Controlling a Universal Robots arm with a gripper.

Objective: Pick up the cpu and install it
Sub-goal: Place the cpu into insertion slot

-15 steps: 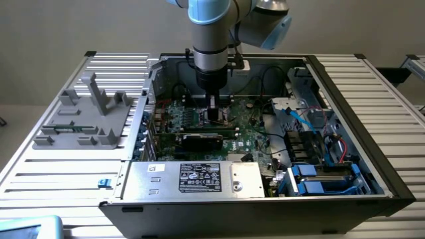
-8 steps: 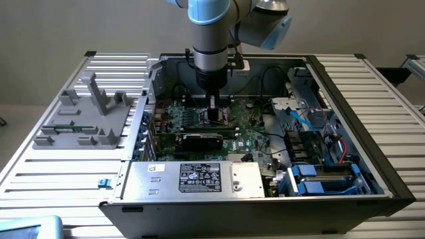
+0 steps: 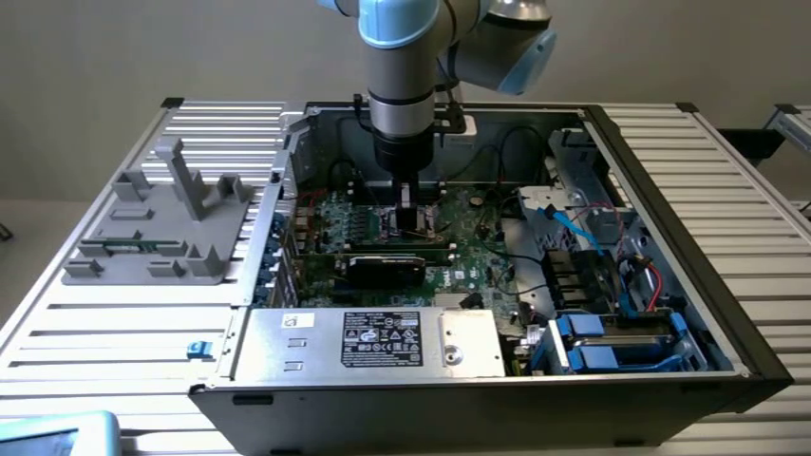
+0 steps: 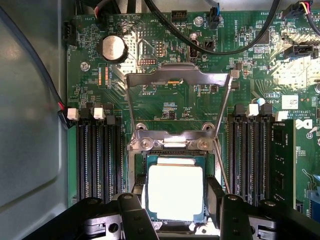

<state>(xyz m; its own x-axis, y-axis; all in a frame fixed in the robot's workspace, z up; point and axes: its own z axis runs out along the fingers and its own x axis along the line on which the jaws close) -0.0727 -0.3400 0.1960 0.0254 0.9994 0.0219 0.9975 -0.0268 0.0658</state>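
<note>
Nearest, part-way open and closed in on the cpu (image 4: 175,192); one black finger (image 4: 134,212) against each of two opposite edges, touching as far as can be told, so judged a grip rather than a hover; held squarely between the jaws, straight under the wrist, shiny top facing up; close to square, so no long axis to favour; only one arm (image 3: 405,85) to do the work. Directly beneath, the socket (image 4: 172,150), its dark well matching the cpu's outline; cannot tell whether seated or a shade above it. Just past that, the load frame (image 4: 177,77) swung up and clear of the well; flanked by memory slots (image 4: 97,155) on both sides, all on the green motherboard (image 4: 165,35). Further out, an open computer case (image 3: 507,408) lying on a slatted metal surface (image 3: 709,161); power supply (image 3: 367,342) along the case's near edge; black card (image 3: 399,268) between it and the jaws; grey fixture (image 3: 165,228) on the surface at the exterior view's left. Beyond, a plain pale wall (image 3: 152,47).
</note>
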